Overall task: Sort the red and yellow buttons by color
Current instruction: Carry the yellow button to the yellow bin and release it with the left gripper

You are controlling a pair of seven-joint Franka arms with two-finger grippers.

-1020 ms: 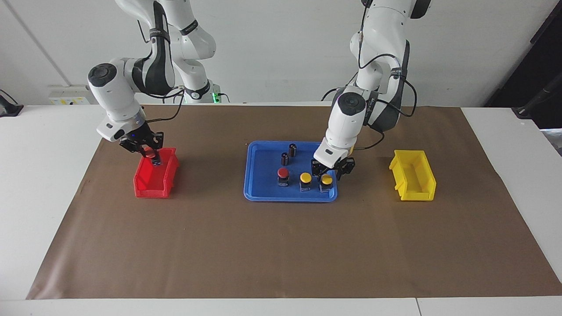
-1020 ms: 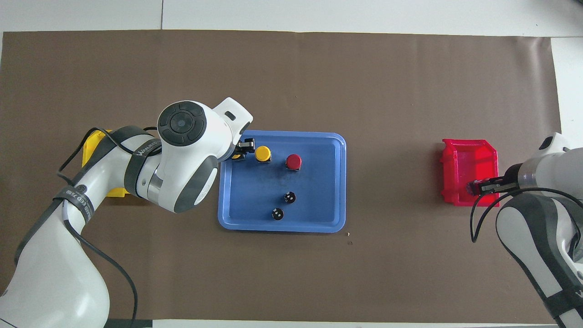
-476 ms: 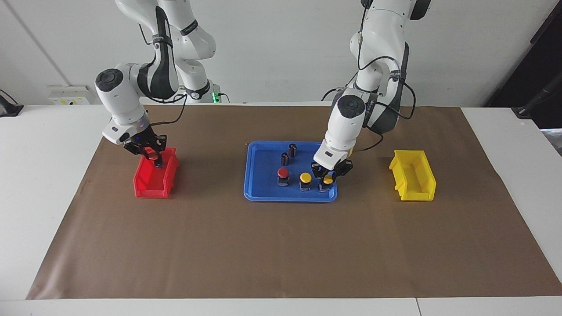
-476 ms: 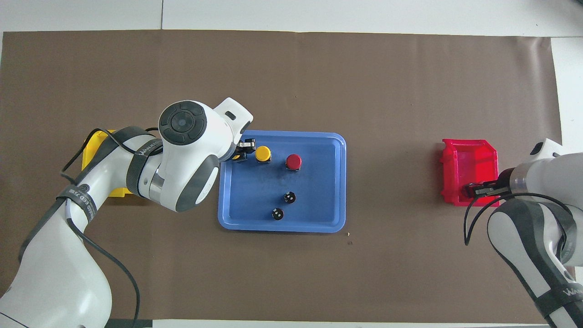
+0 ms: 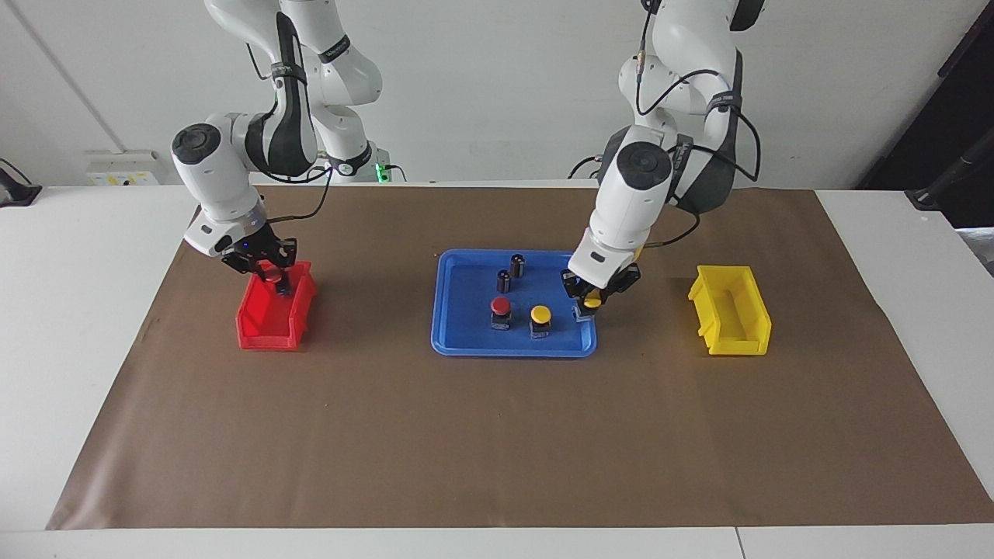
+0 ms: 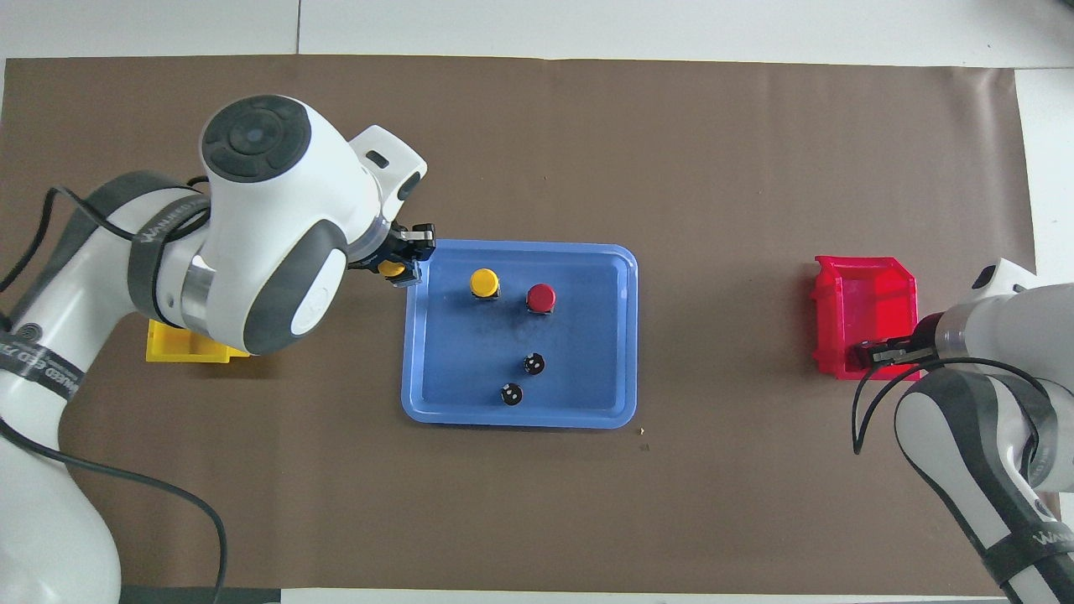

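The left arm hides most of the yellow bin [image 6: 186, 352]; left tool [image 5: 592, 301] grips a yellow button [image 5: 593, 296] at frame centre above the tray [image 5: 458, 341] edge, right tool [image 5: 273, 277] grips a red button [image 5: 271, 274] over the red bin [image 5: 268, 330].

Two dark cylinders [image 5: 511, 272] stand in the blue tray [image 5: 458, 341].

Bright, even light is falling from above, leaving both views sharp. Soft, faint shadows are lying under the blue plastic tray [image 5: 450, 310], without glare.
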